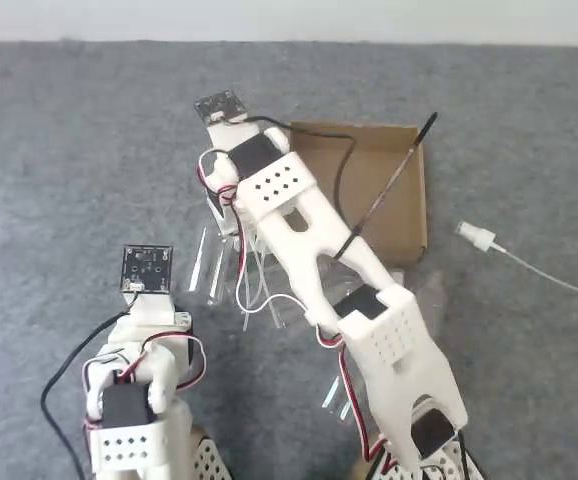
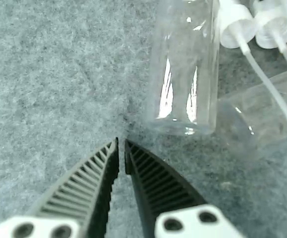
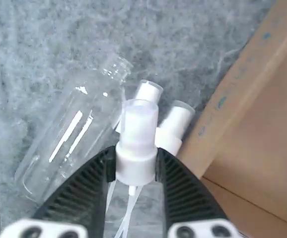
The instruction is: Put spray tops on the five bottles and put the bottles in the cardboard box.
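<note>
Capping is only starting, I'm judging: right gripper (image 3: pixel 136 153) clutching a spray top (image 3: pixel 138 129) near an uncapped bottle (image 3: pixel 74 139), left gripper (image 2: pixel 121 144) clenched empty, nothing showing in the cardboard box (image 1: pixel 394 200).

Grey felt-like mat (image 1: pixel 59 150) covers the table left to right, near to far; fuzzy, mottled fibre texture, lighter and darker flecks, clearest in the wrist views; pale plain strip (image 1: pixel 289 18) runs across the far edge, full width; straight boundary where mat meets strip; strip unmarked, flat white-grey.
</note>
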